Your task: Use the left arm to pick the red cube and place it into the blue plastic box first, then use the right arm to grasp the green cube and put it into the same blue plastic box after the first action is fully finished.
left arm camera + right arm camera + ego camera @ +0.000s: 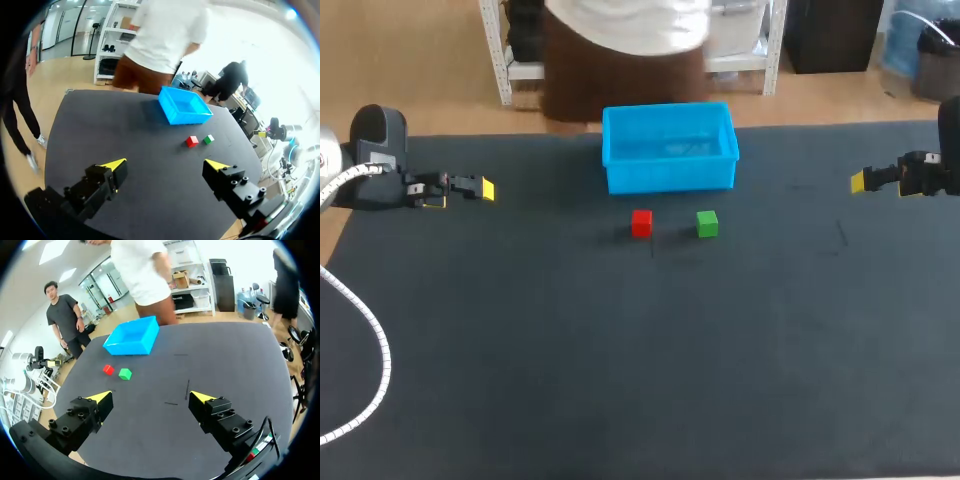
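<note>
A red cube point(641, 222) and a green cube point(707, 223) sit side by side on the dark table, just in front of the empty blue plastic box point(669, 147). My left gripper point(478, 189) hovers open at the table's left side, far from the cubes. My right gripper point(863, 181) hovers open at the right side. From the left wrist, the red cube point(192, 141), green cube point(208, 139) and box point(184, 105) lie well ahead of the open gripper point(167, 164). From the right wrist, the red cube point(108, 369), green cube point(125, 373) and box point(133, 336) lie ahead of the open gripper point(148, 397).
The dark table mat point(620, 360) spreads wide in front of the cubes. A white cable point(365, 340) from my left arm loops over the table's left edge. A person stands just behind the table's far edge, beyond the box.
</note>
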Robot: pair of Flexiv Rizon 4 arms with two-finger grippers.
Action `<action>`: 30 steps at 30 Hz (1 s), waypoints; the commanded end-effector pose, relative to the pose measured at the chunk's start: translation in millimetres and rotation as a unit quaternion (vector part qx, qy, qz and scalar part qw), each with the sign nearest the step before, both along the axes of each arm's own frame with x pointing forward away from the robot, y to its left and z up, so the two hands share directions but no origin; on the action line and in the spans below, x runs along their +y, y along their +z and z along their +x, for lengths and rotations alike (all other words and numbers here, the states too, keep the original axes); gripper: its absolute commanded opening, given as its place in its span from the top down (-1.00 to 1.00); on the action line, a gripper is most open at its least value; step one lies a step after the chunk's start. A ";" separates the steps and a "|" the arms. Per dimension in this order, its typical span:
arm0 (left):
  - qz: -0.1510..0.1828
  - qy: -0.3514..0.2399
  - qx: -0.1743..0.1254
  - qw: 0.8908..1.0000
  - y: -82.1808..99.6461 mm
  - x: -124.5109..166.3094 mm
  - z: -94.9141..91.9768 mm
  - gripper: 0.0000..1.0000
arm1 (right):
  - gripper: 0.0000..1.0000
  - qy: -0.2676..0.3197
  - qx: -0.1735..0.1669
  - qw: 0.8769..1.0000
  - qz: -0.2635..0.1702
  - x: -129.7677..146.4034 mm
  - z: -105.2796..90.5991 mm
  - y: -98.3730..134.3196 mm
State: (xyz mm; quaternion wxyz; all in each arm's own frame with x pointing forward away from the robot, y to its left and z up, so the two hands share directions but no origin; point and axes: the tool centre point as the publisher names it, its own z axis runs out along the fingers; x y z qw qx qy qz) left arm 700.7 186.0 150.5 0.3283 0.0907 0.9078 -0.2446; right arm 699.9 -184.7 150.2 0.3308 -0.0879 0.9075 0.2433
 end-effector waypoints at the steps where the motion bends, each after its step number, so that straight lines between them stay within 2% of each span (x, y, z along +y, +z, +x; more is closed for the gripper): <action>1: 0.000 0.000 0.000 1.000 -0.3 0.1 0.0 -1.00 | -1.00 0.001 0.000 1.000 0.000 -0.3 0.1 0.0; 3: 0.000 0.000 0.000 1.000 -0.3 0.1 0.0 -1.00 | -1.00 0.001 0.000 1.000 0.000 -0.3 0.1 0.0; 10: 0.048 -0.016 -0.029 0.998 -1.7 -28.7 -5.4 -1.00 | -1.00 0.001 0.000 1.000 0.000 -0.3 0.1 0.0; 18: 0.090 -0.015 -0.001 0.996 -7.2 -55.3 -9.5 -1.00 | -1.00 0.001 0.000 1.000 0.000 -0.3 0.1 0.0; 20: 0.109 -0.018 -0.007 0.994 -8.1 -62.9 -11.4 -1.00 | -1.00 0.001 0.000 1.000 0.000 -0.3 0.1 0.0; 22: 0.122 -0.014 0.010 0.992 -9.8 -71.1 -11.2 -1.00 | -1.00 0.001 0.000 1.000 0.000 -0.3 0.1 0.0; 24: 0.136 -0.012 0.012 0.991 -10.0 -78.2 -9.7 -1.00 | -1.00 0.001 0.000 1.000 0.000 -0.3 0.1 0.0; 30: 0.155 -0.023 0.034 0.987 -9.5 -94.9 -4.7 -1.00 | -1.00 0.001 0.000 1.000 0.000 -0.3 0.1 0.0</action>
